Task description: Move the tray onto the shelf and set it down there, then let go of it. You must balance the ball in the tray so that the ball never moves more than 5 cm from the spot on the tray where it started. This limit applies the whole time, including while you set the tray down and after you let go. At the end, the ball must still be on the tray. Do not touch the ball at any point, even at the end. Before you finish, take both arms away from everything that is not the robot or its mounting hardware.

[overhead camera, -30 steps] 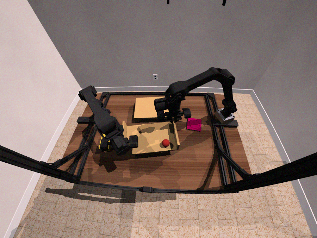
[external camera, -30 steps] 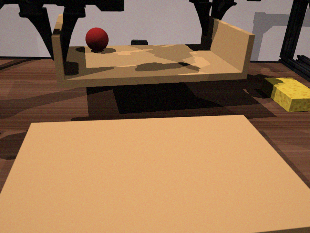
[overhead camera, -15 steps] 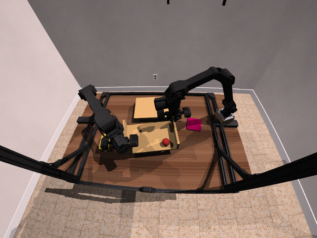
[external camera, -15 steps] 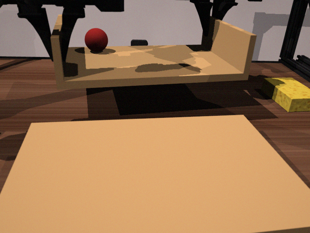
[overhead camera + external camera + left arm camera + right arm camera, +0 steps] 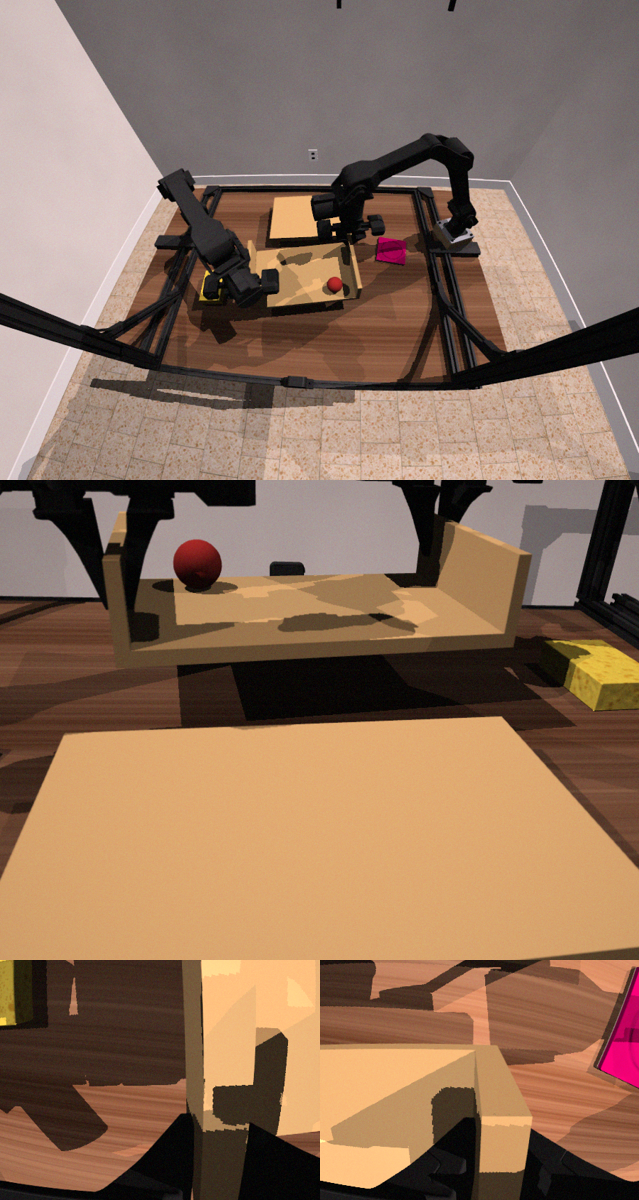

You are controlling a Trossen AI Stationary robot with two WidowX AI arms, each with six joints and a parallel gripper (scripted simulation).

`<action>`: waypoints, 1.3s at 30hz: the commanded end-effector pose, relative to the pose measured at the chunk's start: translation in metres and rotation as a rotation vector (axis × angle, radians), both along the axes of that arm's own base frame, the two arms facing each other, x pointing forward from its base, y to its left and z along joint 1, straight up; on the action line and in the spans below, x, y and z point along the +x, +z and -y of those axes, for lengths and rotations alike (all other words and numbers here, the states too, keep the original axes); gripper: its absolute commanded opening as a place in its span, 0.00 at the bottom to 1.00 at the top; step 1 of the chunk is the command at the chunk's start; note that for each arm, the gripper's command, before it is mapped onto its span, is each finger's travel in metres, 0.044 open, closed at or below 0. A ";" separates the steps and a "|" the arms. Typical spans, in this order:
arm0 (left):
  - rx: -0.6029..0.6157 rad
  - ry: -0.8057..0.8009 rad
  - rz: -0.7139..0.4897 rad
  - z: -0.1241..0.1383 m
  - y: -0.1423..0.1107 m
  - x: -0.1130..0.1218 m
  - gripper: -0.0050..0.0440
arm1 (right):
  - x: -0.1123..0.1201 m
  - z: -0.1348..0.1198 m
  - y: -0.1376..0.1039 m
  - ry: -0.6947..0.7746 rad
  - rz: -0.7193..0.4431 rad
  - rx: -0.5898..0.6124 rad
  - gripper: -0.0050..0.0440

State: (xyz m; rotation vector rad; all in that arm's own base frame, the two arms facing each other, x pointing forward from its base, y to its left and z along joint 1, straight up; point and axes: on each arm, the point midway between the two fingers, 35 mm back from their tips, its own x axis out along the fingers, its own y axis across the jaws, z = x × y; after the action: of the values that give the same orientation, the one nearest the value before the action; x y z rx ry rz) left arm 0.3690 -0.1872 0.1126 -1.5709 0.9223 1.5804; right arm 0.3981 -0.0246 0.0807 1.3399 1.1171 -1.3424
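Tray (image 5: 304, 273) (image 5: 309, 601) (image 5: 231, 1059) (image 5: 373, 1091) hangs level or nearly so above the table, long axis running crosswise between my arms, end walls pointing up. Ball (image 5: 334, 283) (image 5: 197, 563) sits in its near part, toward the right end. Left gripper (image 5: 245, 286) (image 5: 434, 549) (image 5: 220, 1120) and right gripper (image 5: 351, 237) (image 5: 117, 603) (image 5: 488, 1128): each clamped on an end wall. Shelf (image 5: 292, 216) (image 5: 309, 831) lies beyond.

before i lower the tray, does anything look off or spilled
Nothing looks spilled or damaged. The red ball just sits off-centre on the tray, near an open long edge, so it looks precarious.
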 end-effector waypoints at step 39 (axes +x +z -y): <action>-0.015 0.000 0.004 -0.014 0.003 -0.005 0.14 | -0.005 0.013 0.001 0.000 0.009 0.011 0.14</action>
State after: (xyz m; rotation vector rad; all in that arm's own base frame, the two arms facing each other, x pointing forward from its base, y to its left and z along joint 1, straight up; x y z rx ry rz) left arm 0.3653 -0.1753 0.1122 -1.5751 0.9208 1.5787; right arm 0.3935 -0.0367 0.0804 1.3402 1.1213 -1.3408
